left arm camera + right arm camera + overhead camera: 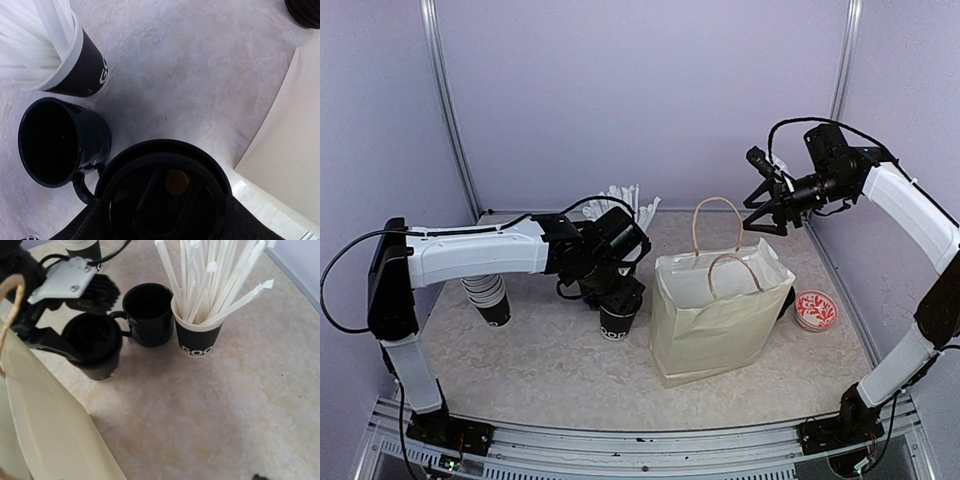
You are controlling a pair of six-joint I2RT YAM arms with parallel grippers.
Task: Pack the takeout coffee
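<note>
A black takeout cup (618, 322) with white lettering and a black lid stands left of the paper bag (720, 310). My left gripper (619, 296) is shut on its upper part. In the left wrist view its lid (162, 195) fills the space between my fingers. In the right wrist view the same cup (95, 342) sits at table level, and I cannot tell whether it is lifted. My right gripper (770, 215) hangs open and empty in the air above the back right of the bag. A stack of black cups (492, 297) stands under my left arm.
A glossy dark mug (60, 142) with a handle stands close beside the held cup; it also shows in the right wrist view (148, 312). A black cup of white straws (197, 335) stands behind it. A red patterned dish (816, 310) lies right of the bag.
</note>
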